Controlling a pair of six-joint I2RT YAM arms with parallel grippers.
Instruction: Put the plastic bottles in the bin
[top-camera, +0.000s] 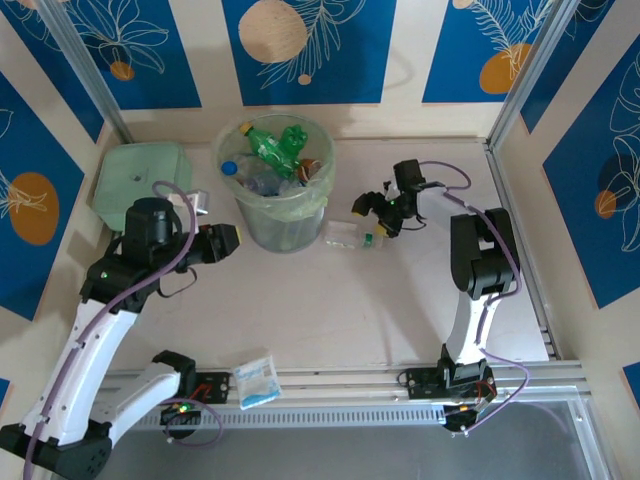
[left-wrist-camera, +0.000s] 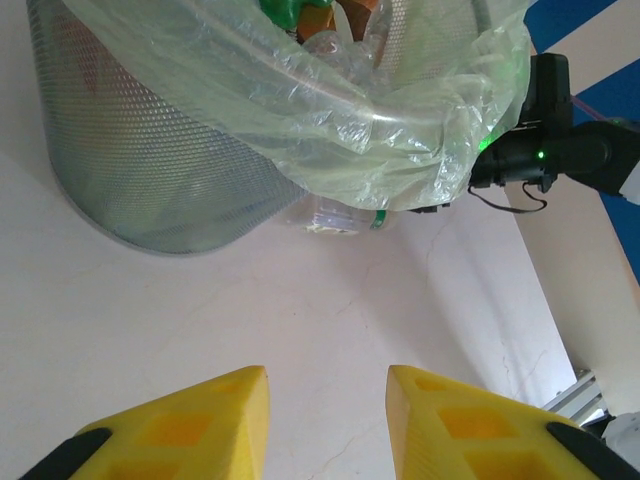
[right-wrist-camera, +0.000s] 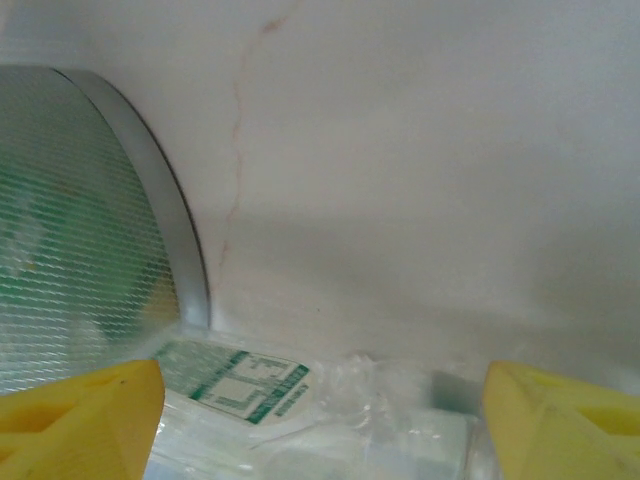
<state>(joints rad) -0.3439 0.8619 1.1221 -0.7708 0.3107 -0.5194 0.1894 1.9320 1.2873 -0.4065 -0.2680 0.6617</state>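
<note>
The bin (top-camera: 276, 205) is a round grey metal mesh bucket with a bag liner. It stands at the back centre and holds several plastic bottles (top-camera: 282, 150), green and clear. One clear crushed bottle (top-camera: 346, 235) with a green cap lies on the table against the bin's right side. My right gripper (top-camera: 378, 216) hovers just right of it. In the right wrist view this bottle (right-wrist-camera: 300, 425) lies between the wide-apart yellow fingers (right-wrist-camera: 85, 415) of the open right gripper (right-wrist-camera: 320, 430). My left gripper (top-camera: 228, 242) is open and empty left of the bin (left-wrist-camera: 140, 150), and it (left-wrist-camera: 328, 400) faces the bottle (left-wrist-camera: 335, 215).
A square pale-green lidded box (top-camera: 140, 178) sits at the back left. A flat blue-and-white sachet (top-camera: 257, 381) lies at the near edge by the aluminium rail (top-camera: 350, 382). Patterned walls close in the table at the back and on both sides.
</note>
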